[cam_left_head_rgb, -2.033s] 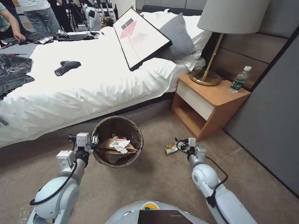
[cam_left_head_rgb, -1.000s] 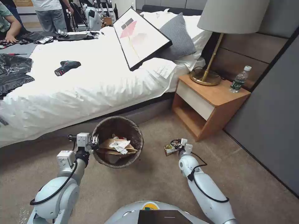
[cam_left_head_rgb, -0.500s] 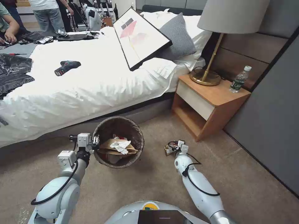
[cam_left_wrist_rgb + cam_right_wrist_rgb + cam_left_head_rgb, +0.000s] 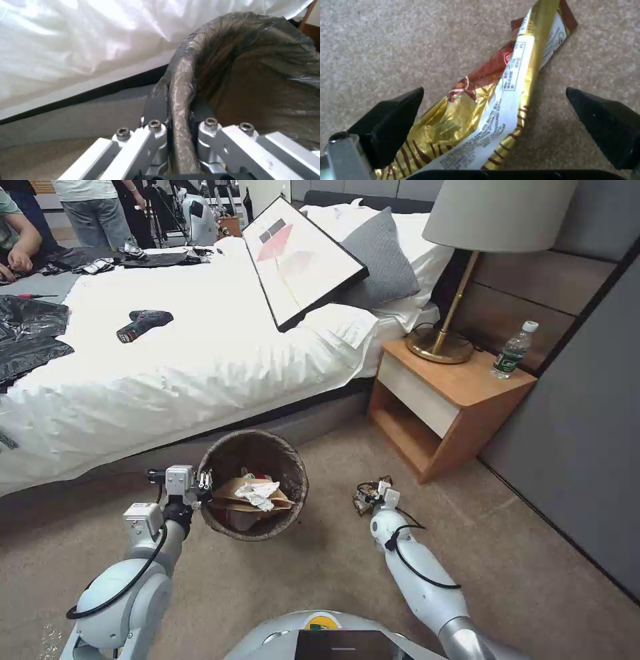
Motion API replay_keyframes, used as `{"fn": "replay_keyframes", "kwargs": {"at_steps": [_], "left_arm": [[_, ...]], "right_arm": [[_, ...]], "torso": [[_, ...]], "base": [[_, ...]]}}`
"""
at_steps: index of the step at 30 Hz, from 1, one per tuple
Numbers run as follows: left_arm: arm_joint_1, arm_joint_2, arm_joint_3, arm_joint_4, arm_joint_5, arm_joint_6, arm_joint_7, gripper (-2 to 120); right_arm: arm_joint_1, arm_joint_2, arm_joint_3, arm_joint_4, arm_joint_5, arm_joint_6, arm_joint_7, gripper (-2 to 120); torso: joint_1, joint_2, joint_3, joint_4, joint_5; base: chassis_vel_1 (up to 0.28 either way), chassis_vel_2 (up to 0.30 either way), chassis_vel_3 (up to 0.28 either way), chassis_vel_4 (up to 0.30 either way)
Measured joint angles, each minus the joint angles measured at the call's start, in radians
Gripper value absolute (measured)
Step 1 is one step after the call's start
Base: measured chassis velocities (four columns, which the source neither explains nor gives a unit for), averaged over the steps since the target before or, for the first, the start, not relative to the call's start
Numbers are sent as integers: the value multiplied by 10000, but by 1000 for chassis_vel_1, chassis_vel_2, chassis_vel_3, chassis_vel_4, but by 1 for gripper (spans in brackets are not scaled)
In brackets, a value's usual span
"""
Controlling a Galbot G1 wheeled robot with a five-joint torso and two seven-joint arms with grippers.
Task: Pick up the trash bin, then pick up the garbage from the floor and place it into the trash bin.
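1. My right gripper (image 4: pixel 495 125) is spread wide, pads either side of the gold snack wrapper (image 4: pixel 493 107); bare carpet (image 4: pixel 386 37) all round it.
2. Nightstand (image 4: pixel 460 407) stands near, beyond the wrapper.
3. Trash bin (image 4: pixel 253 483), clamped at the rim by my left gripper (image 4: pixel 200 483), hangs close beside the bed (image 4: pixel 167 373). Open carpet between bin and wrapper.

The wrapper (image 4: pixel 493 105) is shiny gold with brown stripes, a red-brown patch and a white panel of dark print. It lies on beige carpet (image 4: pixel 386 50). The right gripper's (image 4: pixel 495 125) fingers (image 4: pixel 391 120) are black. The bin's (image 4: pixel 293 490) liner is dark brown; inside show brown paper (image 4: pixel 233 492) and white tissue (image 4: pixel 255 492). The left gripper (image 4: pixel 180 125) is silver.
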Motion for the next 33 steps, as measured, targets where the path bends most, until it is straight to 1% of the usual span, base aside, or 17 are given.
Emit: {"fn": "replay_keyframes", "kwargs": {"at_steps": [7,10,13,14,17,18,21,22,23,25,26,27,28,29,31,32,33], "left_arm": [[-13,11,-1,34,3,-6,8,5],[-24,11,1,44,4,-10,10,5],[-45,10,14,60,6,-14,11,5],[-45,10,14,60,6,-14,11,5],[-57,5,28,72,6,-17,11,5],[-57,5,28,72,6,-17,11,5],[-57,1,30,72,7,-17,11,5],[-57,1,30,72,7,-17,11,5],[-54,2,29,72,7,-17,10,5],[-55,2,25,76,7,-18,10,5],[-58,-1,25,78,7,-18,10,5],[-58,-1,25,78,7,-18,10,5],[-60,-5,25,79,7,-18,10,5],[-60,-8,25,79,7,-17,10,5],[-62,-9,29,79,7,-17,9,5],[-62,-9,29,79,7,-17,9,5],[-62,-8,30,79,7,-18,8,5]], "right_arm": [[91,35,22,-268,52,68,-151,100],[111,36,20,-356,51,111,-195,97],[112,36,16,-383,51,128,-231,85],[112,36,16,-383,51,128,-231,85],[113,46,18,-424,43,141,-278,71],[113,46,18,-424,43,141,-278,71],[111,63,22,-444,41,163,-291,61],[111,63,22,-444,41,163,-291,61],[97,74,26,-445,41,181,-322,51],[92,83,22,-444,41,199,-374,42],[94,84,17,-444,41,203,-381,38],[94,84,17,-444,41,203,-381,38],[100,83,17,-446,42,209,-389,33],[106,83,14,-448,45,212,-392,30],[114,83,12,-463,52,217,-394,19],[114,83,12,-463,52,217,-394,19],[116,81,11,-472,53,224,-395,15]], "torso": [[0,0,0,0,0],[0,0,0,-1,1],[0,0,0,-1,1],[0,0,0,-1,1],[0,0,0,-3,-1],[0,0,0,-3,-1],[0,0,0,-4,-2],[0,0,0,-4,-2],[0,0,0,-4,-3],[0,0,0,0,0],[0,0,0,1,1],[0,0,0,1,1],[0,0,0,0,2],[0,0,0,1,2],[0,0,0,1,3],[0,0,0,1,3],[0,0,0,2,3]], "base": [[0,0,0,0],[0,0,0,0],[0,0,0,0],[0,0,0,0],[0,0,0,0],[0,0,0,0],[0,0,0,0],[0,0,0,0],[0,0,0,0],[0,0,0,0],[0,0,0,0],[0,0,0,0],[0,0,0,0],[0,0,0,0],[0,0,0,0],[0,0,0,0],[0,0,0,0]]}}
